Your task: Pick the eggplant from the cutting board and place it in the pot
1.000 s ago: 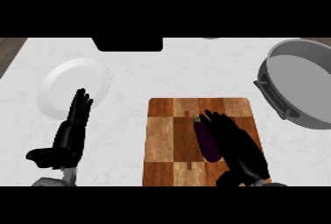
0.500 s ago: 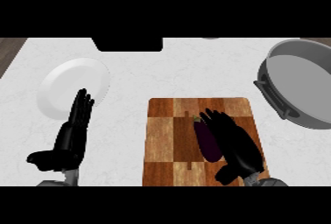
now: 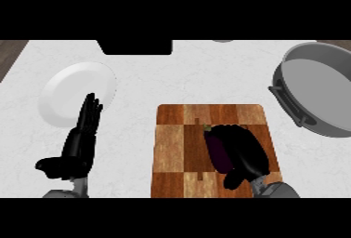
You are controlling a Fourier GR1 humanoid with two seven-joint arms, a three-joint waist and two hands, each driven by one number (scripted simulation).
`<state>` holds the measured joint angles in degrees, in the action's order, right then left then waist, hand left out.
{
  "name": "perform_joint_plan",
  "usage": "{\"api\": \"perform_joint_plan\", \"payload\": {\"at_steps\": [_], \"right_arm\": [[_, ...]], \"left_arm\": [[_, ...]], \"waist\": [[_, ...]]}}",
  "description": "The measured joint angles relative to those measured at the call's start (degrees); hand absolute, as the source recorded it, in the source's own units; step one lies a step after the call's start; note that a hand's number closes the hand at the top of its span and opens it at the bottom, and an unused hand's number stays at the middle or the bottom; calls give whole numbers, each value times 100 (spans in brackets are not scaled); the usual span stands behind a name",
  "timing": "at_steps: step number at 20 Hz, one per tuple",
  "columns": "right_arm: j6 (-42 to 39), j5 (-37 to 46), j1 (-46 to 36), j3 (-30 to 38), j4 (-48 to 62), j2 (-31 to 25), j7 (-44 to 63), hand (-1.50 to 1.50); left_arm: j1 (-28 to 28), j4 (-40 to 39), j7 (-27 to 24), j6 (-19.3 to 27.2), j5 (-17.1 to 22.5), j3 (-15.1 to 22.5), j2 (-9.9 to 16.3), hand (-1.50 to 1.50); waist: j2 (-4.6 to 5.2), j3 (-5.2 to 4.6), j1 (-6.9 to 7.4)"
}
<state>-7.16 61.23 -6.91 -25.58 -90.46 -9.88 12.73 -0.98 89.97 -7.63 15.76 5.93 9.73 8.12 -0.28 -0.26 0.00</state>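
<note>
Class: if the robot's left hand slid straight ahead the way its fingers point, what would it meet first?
Probably the white plate: the left hand rests open, fingertips pointing up-view, already overlapping the plate's near edge, though its height above the plate is unclear.

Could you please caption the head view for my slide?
Right hand over dark purple eggplant on wooden cutting board; grey pot waits.

Single head view, steeply downward, close over counter (image 3: 178, 88)

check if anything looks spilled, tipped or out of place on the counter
Nothing stands out. The dark purple eggplant lies on the wooden cutting board beside the right hand, the grey metal pot sits upright, and the white round plate lies flat.
</note>
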Motion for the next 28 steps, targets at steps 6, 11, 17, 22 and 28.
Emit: {"api": "perform_joint_plan", "payload": {"at_steps": [6, 11, 17, 22, 28], "right_arm": [[473, 288, -53, 104, 122, 70, -395, 150], [531, 393, -86, 208, 247, 145, -636, 150], [-327, 108, -699, 519, 894, 123, -815, 150], [-191, 283, -1124, 706, 1050, 321, -718, 150], [80, 359, -946, 808, -166, 336, -534, 150]], "left_arm": [[7, -42, -31, -161, -45, -113, -53, 0], [40, 114, 125, -232, -114, -189, -74, 0], [108, 165, 104, -253, -177, -143, -160, 0], [131, 261, 196, -292, -223, -182, -162, 0], [254, 300, 134, -388, -163, -309, -110, 0]], "waist": [[-11, -9, -6], [-23, -18, -7], [-40, -24, 21], [-8, 1, 17], [0, 19, -28]]}}
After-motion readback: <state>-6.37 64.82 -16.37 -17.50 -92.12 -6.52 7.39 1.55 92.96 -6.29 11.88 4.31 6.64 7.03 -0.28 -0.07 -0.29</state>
